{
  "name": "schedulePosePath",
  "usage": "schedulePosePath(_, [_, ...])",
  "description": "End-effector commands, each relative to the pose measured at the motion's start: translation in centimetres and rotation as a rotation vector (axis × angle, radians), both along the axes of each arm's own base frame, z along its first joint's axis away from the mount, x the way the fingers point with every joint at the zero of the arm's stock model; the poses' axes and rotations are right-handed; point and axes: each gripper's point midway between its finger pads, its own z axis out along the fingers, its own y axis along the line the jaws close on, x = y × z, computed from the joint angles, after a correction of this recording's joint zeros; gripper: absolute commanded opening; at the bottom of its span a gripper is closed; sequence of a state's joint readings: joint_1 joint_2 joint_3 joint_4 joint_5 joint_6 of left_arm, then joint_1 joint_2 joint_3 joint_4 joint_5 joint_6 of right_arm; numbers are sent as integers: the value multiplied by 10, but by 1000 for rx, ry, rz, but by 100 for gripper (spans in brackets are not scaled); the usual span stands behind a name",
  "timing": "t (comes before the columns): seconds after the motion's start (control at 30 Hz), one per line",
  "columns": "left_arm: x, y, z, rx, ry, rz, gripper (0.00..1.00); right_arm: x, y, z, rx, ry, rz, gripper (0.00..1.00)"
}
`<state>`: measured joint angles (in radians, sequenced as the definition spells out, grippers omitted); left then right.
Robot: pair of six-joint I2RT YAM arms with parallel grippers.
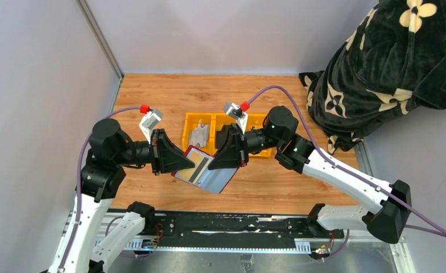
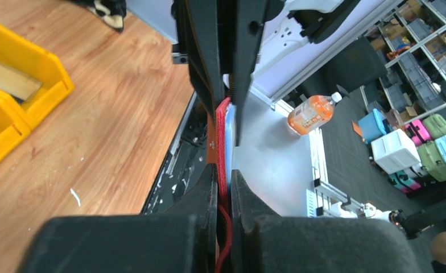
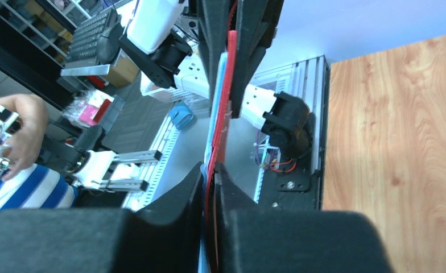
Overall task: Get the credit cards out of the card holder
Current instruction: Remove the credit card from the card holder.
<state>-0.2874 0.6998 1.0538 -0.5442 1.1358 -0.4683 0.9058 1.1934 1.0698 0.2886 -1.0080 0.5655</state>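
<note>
While hanging open above the desk (image 1: 152,96), just before the yellow tray (image 1: 257,122), shows a tan card (image 1: 195,170) lodged in the card holder (image 1: 212,176); judged partway at best. Possibly one grey card (image 1: 198,136) in the tray. Pinched at one edge by left end effector (image 2: 223,176), at the opposite edge by right end effector (image 3: 209,168). Lies with long axis left-right between them, inner face upward.
</note>
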Motion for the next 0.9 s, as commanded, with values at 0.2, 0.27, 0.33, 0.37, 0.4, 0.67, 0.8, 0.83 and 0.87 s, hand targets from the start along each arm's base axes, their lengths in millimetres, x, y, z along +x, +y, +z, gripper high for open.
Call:
schedulePosePath(0.2, [-2, 0, -7, -7, 47, 9, 45, 2, -3, 11, -141, -31, 26, 0])
schedulePosePath(0.27, [-7, -1, -13, -5, 72, -29, 44, 2, -4, 6, -187, -29, 43, 0])
schedulePosePath(0.33, [-10, -1, -17, -3, 81, -54, 39, 3, -3, 7, -203, -53, 51, 0])
schedulePosePath(0.37, [-12, -1, -18, -2, 84, -66, 36, 4, -3, 4, -216, -55, 57, 0])
schedulePosePath(0.4, [-14, -1, -18, -4, 83, -83, 34, 5, -3, 3, -227, -61, 62, 0])
schedulePosePath(0.67, [-7, -2, -15, 2, 64, -67, 3, 19, 4, -1, -274, -112, 23, 25])
schedulePosePath(0.8, [11, 0, -9, 19, 5, 47, 0, 44, 3, 11, -269, -193, -128, 45])
schedulePosePath(0.83, [13, 1, -8, 27, 1, 63, 0, 54, 1, 16, -265, -212, -194, 48])
schedulePosePath(0.87, [16, 1, -6, 36, -11, 80, 0, 62, -4, 24, -253, -226, -268, 51])
